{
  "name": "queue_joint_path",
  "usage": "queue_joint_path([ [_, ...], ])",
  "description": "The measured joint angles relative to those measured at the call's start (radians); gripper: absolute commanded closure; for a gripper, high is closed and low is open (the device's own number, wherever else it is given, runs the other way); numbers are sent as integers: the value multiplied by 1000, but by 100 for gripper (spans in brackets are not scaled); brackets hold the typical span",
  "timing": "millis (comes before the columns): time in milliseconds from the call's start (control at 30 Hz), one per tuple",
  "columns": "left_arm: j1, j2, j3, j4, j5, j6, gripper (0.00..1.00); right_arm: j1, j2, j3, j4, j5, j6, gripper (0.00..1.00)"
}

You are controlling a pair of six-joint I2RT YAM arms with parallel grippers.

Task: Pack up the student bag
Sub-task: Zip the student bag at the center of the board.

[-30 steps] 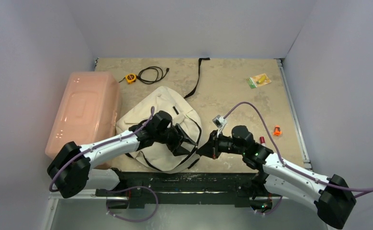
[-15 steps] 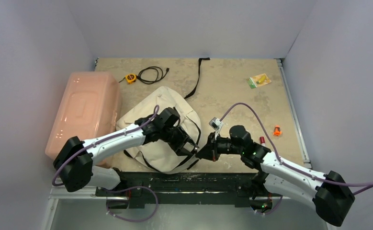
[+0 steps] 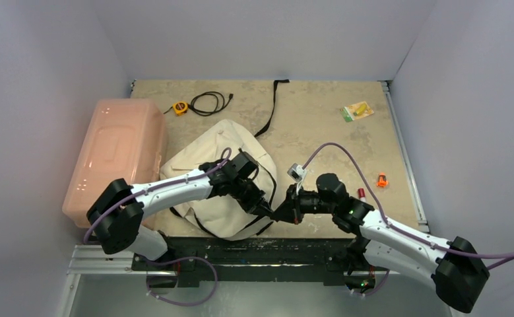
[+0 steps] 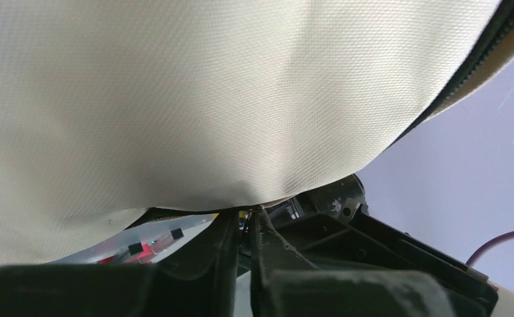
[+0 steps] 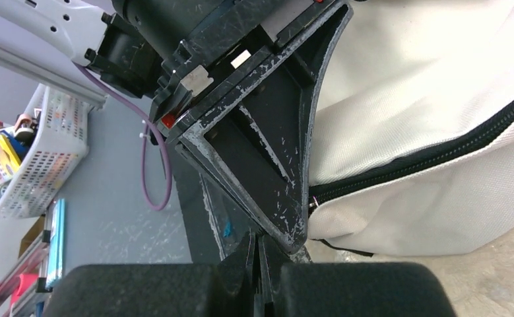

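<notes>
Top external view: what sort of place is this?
Probably a robot test cell: plain grey walls box in a beige tabletop, and a white left arm and right arm sit on a black rail.

Both of my arms share one build: smooth white shell links joined by chunky, rounded black joint housings. That goes for the left arm [image 3: 168, 193] and the right arm [image 3: 399, 241] alike. A thin purple cable [image 3: 344, 149] runs along the right one, and a matching purple lead [image 3: 198, 173] along the left. I can see a small white connector block [image 3: 297, 172] at the right wrist and a green indicator light [image 3: 351, 212] further down that arm. The left end effector [image 4: 241, 221] is matte black. Its triangular ribbed finger [image 5: 274, 165] is scuffed with pale scratches, and near it are a red dot [image 5: 167, 121] and a white sticker [image 5: 241, 59]. The right end effector [image 5: 259, 249] is grainy black plastic.
</notes>
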Motion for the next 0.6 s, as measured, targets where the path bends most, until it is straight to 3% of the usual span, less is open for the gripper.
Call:
queue_joint_path([
  [167,-1,3,1,12,-18,24,100,0,-2,12,-60,10,4,53],
  [267,-1,5,-2,30,-27,48,100,6,-5,58,-165,45,55,35],
  [400,-2,6,-16,60,-26,109,100,-10,-62,117,-288,152,151,35],
  [433,-2,6,-18,63,-27,126,100,-31,-82,133,-317,175,170,26],
  [600,-10,-36,-42,86,-67,233,100,-227,-59,154,-339,211,280,25],
])
